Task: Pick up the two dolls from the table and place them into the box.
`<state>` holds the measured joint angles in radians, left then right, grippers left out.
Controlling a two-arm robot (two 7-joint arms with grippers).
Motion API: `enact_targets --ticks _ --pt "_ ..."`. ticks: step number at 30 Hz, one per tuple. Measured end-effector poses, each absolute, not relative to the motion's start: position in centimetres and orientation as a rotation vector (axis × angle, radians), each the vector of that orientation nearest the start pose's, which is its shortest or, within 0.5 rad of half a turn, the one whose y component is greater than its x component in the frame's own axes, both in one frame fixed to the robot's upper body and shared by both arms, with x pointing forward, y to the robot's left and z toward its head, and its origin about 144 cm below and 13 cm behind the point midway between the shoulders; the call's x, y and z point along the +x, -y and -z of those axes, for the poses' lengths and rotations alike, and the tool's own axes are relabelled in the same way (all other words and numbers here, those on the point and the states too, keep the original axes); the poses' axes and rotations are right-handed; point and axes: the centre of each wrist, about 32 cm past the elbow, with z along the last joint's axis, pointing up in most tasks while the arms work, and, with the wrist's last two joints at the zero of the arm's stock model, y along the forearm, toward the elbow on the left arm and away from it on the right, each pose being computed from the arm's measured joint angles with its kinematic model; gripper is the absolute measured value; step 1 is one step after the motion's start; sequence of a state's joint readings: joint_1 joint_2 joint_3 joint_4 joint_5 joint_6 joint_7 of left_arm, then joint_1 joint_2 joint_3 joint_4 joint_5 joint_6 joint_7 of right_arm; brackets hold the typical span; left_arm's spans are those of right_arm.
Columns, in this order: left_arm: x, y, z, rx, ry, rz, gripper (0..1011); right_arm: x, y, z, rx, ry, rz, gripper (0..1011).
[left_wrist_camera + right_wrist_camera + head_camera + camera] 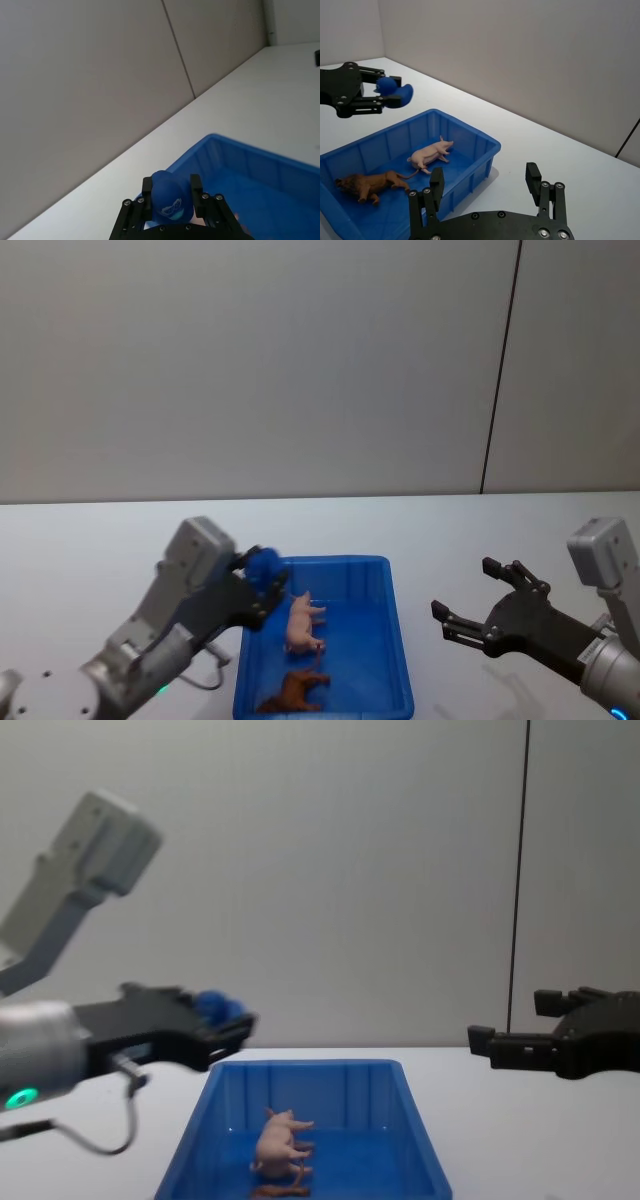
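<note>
The left pincer [262, 585] grips the rounded blue toy figure [266, 567] above the large bright blue plastic box's [400, 660] far-left corner; the pale pink pig [302, 623] lies lengthwise inside; the right pincer [468, 602] hangs wide open beside the box.

Three dolls [431, 155], one box [470, 137], two claws [485, 185].

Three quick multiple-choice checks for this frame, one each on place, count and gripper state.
1. Where is the blue figure?
A. in the left gripper
B. on the box floor
C. in the right gripper

2. How many toys lie in the box?
A. none
B. two
C. four

3. The right gripper is:
A. shut on the pig
B. shut, empty
C. open, empty

Answers: 1 A, the left gripper clamps the blue figure above the box rim. 2 B, pink pig and brown animal. 3 C, right gripper fingers spread, holding nothing.
</note>
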<state>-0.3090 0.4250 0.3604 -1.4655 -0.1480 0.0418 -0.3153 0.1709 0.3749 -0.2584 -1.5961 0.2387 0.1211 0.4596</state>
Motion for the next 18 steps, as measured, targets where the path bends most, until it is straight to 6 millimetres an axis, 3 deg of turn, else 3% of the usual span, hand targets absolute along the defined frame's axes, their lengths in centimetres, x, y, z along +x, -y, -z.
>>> enact_targets --ticks 6,18 --pt "54.3 -23.4 -120.5 0.216 0.287 -0.91 600 49.5 25.6 -119.7 -0.149 0.087 0.876 1001" --pt "55.3 -21.4 -121.1 0.178 0.317 -0.858 970 49.5 25.6 -119.7 -0.149 0.087 0.876 1001"
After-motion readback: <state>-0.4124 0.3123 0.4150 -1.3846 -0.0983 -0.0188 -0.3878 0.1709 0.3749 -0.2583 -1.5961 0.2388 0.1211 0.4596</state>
